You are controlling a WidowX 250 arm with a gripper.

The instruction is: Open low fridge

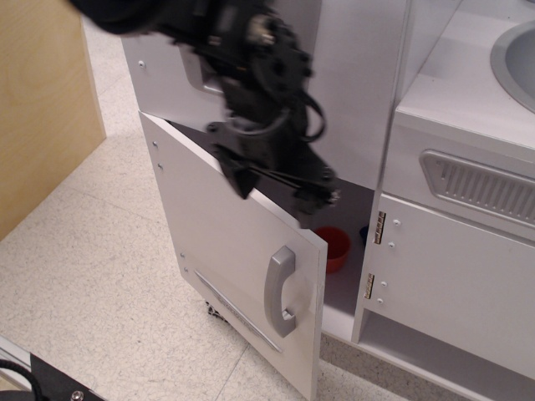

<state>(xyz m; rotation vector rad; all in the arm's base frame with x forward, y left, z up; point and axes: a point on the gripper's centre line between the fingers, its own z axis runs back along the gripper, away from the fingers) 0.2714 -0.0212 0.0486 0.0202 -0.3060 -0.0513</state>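
The low fridge door [226,251] is a pale grey-white panel that stands swung out, hinged on its left side. Its curved silver handle [280,291] is free, and a thin vent strip [234,309] runs below it. The dark inside of the fridge shows behind the door's right edge. My black gripper [280,188] hangs just above the door's top edge, apart from the handle. Its fingers [236,177] are spread and hold nothing. The arm covers the window of the upper grey door [351,83].
A red bowl [336,246] sits inside the low fridge. To the right are a white panel with brass hinges [456,276], a vented grey panel [481,185] and a sink [514,58]. A wooden board [42,100] stands at the left. Tiled floor [92,284] lies in front.
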